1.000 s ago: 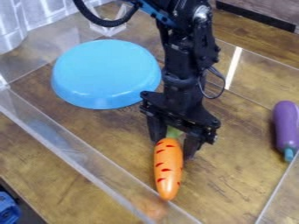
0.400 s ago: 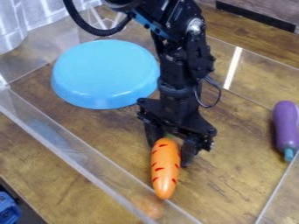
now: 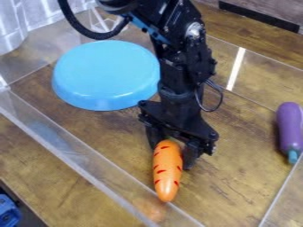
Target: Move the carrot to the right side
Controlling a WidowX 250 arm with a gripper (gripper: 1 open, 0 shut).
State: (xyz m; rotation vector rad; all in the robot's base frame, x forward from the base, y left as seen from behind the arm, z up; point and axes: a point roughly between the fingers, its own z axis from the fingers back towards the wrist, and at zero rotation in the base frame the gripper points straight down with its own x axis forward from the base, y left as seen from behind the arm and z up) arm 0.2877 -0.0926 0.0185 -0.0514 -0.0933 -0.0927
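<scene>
Sitting at the far left, the blue bowl (image 3: 106, 75) lies upside down on the wooden table (image 3: 254, 106), clear of the working area, so it should not hinder any sideways travel. Near the middle, the carrot (image 3: 166, 169) rests on the table inside the clear plastic tray (image 3: 71, 146), its tapered tip pointing toward the near edge and its leafy end tucked up under the arm. Directly above that far end, the gripper (image 3: 173, 142) is planted with its black fingers (image 3: 148, 130) straddling the carrot's top, a stance that suits lifting it by its thicker end; whether the jaws have actually closed on it I cannot tell from this angle, since the fingers hide the contact. At the far right, the purple eggplant (image 3: 289, 128) lies near the tray's right wall, marking roughly where the carrot is meant to end up, well apart from it for now
</scene>
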